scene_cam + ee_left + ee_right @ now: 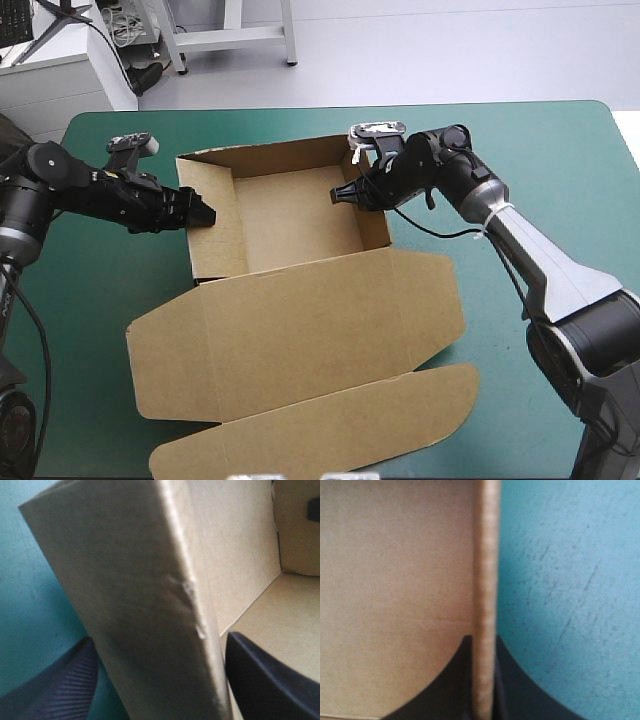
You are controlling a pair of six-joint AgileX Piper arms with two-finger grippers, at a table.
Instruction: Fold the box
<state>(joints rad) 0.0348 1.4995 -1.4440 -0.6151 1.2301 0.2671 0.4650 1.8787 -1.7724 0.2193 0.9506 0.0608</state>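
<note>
The brown box [290, 225] stands as an open tray at the table's middle, its walls raised and its lid [320, 330] lying flat toward the near edge. My left gripper [203, 215] is at the tray's left wall [125, 580]; its black fingers [70, 680] stand apart, one outside the thick wall and one inside. My right gripper [345, 195] holds the right wall near the far corner. There the wall's top edge [486, 555] runs straight between the nearly closed fingers [484, 637], with the tray's inside [395, 580] on one side.
The teal-green cover [540, 160] shows to the right of the tray and also to its left [90, 270]. The lid's long front flap [330, 420] reaches close to the table's near edge.
</note>
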